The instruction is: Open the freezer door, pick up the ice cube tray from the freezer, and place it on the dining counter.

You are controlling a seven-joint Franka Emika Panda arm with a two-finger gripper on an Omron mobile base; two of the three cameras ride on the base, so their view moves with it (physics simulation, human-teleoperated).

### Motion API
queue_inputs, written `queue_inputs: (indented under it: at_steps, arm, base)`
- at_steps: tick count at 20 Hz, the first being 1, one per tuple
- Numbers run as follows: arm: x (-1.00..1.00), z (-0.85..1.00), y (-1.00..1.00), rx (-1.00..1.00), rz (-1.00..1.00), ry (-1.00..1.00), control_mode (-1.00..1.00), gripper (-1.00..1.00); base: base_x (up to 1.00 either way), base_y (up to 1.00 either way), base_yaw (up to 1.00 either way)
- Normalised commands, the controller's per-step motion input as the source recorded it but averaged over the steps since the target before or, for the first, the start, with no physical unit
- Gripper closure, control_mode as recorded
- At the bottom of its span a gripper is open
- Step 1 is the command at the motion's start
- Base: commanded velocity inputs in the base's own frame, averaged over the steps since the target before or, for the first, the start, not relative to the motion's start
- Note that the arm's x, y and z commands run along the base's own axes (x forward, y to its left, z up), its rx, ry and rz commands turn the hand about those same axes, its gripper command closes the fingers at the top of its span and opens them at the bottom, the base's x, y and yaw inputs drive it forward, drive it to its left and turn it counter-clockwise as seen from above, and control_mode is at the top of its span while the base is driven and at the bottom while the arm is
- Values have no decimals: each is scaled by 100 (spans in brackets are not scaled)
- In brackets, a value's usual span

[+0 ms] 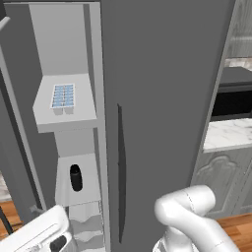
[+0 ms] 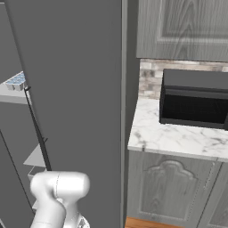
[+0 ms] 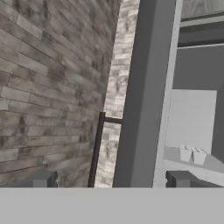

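Note:
The freezer [image 1: 66,44] stands open, its pale interior showing. The ice cube tray [image 1: 63,96], white with pale blue cells, lies on a white shelf [image 1: 74,118] inside; its edge peeks out past the twin panel [image 2: 15,81]. In the hand view the tray [image 3: 192,154] sits low on the right. The freezer door [image 3: 142,87] is swung out and seen edge-on, with its slim dark bar handle [image 3: 96,151] on the left side. My gripper [image 3: 111,179] is open with nothing between its fingertips [image 3: 43,178], well short of the door edge and the tray.
The twin panel [image 1: 167,98] stays closed, with its handle [image 1: 121,172] along its left edge. A dark bottle-like object [image 1: 76,177] stands on a lower freezer shelf. A black microwave [image 2: 193,100] sits on the marble wall counter [image 2: 173,138]. A brick wall [image 3: 48,87] lies beyond the open door.

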Motion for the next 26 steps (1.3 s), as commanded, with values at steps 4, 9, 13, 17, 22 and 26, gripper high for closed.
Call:
queue_inputs:
  at_steps: [4, 9, 13, 17, 22, 26]
  arm:
    - [8, 63, -100, 4, 8, 0, -100, -100]
    - [49, 56, -100, 10, 8, 0, -100, -100]
    - [57, 11, -98, 3, 17, 0, -100, -100]
    - [58, 0, -54, 2, 27, 0, -100, -100]
    - [80, 0, -3, 1, 32, 5, -100, -100]
    - [70, -1, 7, 0, 22, 2, -100, -100]
  base:
    - [0, 0, 0]
    - [0, 0, 0]
    - [0, 0, 0]
    - [0, 0, 0]
    - [0, 0, 0]
    - [0, 0, 0]
